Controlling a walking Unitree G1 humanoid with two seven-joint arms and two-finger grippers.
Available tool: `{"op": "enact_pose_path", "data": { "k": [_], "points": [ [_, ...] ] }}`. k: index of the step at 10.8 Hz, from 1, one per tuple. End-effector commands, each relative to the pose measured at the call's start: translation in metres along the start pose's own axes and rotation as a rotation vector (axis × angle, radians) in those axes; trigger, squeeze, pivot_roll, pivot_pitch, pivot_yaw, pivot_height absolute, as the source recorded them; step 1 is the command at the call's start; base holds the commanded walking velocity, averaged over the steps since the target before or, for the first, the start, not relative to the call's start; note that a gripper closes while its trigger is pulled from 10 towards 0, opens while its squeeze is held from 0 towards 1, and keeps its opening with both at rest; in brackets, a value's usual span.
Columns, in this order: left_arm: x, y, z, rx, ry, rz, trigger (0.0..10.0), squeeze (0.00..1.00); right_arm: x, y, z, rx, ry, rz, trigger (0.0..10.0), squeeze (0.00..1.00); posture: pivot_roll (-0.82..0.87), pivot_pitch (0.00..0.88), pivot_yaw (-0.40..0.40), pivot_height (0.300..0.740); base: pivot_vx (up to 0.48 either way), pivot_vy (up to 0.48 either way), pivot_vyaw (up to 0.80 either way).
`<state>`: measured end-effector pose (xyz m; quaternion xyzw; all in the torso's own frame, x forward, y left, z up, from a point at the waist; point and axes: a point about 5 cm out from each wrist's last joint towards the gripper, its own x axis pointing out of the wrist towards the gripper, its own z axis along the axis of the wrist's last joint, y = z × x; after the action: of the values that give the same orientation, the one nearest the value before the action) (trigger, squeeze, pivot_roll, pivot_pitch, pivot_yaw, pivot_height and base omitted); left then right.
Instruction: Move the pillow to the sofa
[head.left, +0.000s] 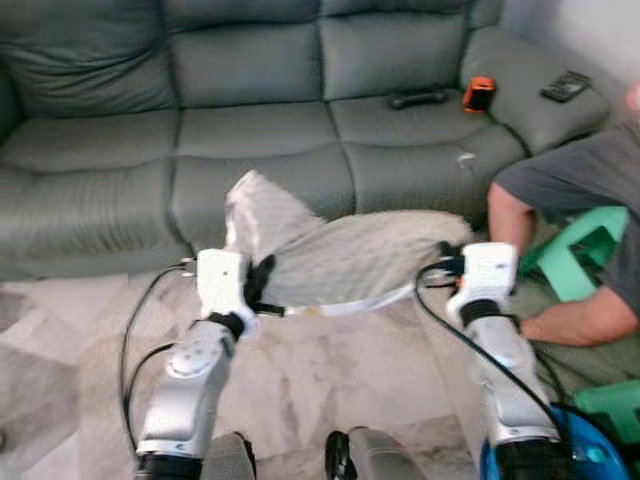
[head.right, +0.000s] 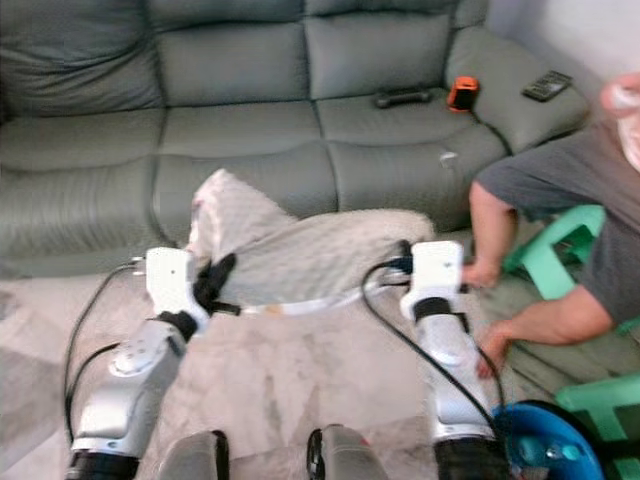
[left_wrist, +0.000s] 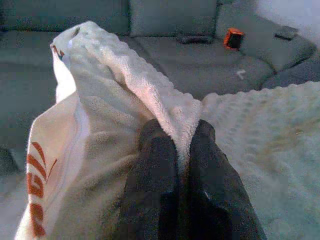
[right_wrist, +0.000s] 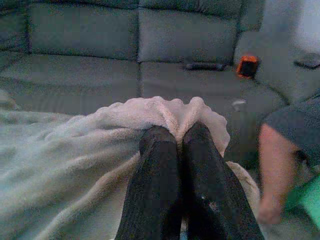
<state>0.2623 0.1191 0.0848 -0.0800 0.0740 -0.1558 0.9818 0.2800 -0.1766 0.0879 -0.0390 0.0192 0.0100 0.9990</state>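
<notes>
A pale fluffy pillow (head.left: 345, 255) hangs in the air in front of the grey sofa (head.left: 250, 130), stretched between my two arms. My left gripper (head.left: 262, 280) is shut on its near left edge, where the fabric (left_wrist: 125, 100) folds up and a white underside with red print shows. At the pillow's right end my right gripper (head.left: 446, 258) is shut on the edge, its black fingers (right_wrist: 160, 165) pinching the fluffy cloth (right_wrist: 165, 112). The pillow is level with the front of the sofa seat, apart from the cushions.
A person (head.left: 580, 230) in a grey shorts sits on my right, bare feet on the floor, beside green plastic stools (head.left: 575, 255). On the sofa's right seat lie a black remote (head.left: 418, 98) and an orange object (head.left: 479, 93); another remote (head.left: 565, 86) rests on the armrest. A blue bucket (head.left: 560, 455) stands by my right arm.
</notes>
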Motion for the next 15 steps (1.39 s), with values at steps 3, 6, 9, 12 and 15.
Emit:
{"op": "enact_pose_path", "data": {
  "k": [3, 6, 9, 12, 15],
  "points": [
    [0.003, -0.005, 0.009, 0.000, -0.042, -0.029, 10.0, 0.00, 0.005, 0.011, 0.006, 0.020, -0.025, 0.037, 10.0, 0.00, -0.05, 0.145, -0.028, 0.740, 0.282, 0.000, 0.00],
    [0.002, -0.005, 0.009, 0.002, -0.039, -0.032, 10.0, 0.00, 0.003, 0.014, 0.004, 0.024, -0.021, 0.043, 10.0, 0.00, -0.06, 0.150, -0.025, 0.740, 0.294, 0.000, 0.00],
    [0.004, -0.006, 0.009, 0.003, -0.040, -0.032, 10.0, 0.00, 0.003, 0.012, 0.004, 0.001, -0.026, 0.036, 10.0, 0.00, -0.06, 0.151, -0.027, 0.740, 0.299, 0.000, 0.00],
    [0.005, -0.005, 0.010, 0.005, -0.041, -0.033, 10.0, 0.00, 0.003, 0.014, 0.005, -0.001, -0.030, 0.051, 10.0, 0.00, -0.06, 0.153, -0.028, 0.740, 0.454, 0.000, 0.00],
    [0.005, -0.006, 0.010, 0.006, -0.042, -0.034, 10.0, 0.00, 0.003, 0.017, 0.005, 0.004, -0.037, 0.074, 10.0, 0.00, -0.06, 0.155, -0.029, 0.740, 0.472, 0.000, 0.00]
  ]
}}
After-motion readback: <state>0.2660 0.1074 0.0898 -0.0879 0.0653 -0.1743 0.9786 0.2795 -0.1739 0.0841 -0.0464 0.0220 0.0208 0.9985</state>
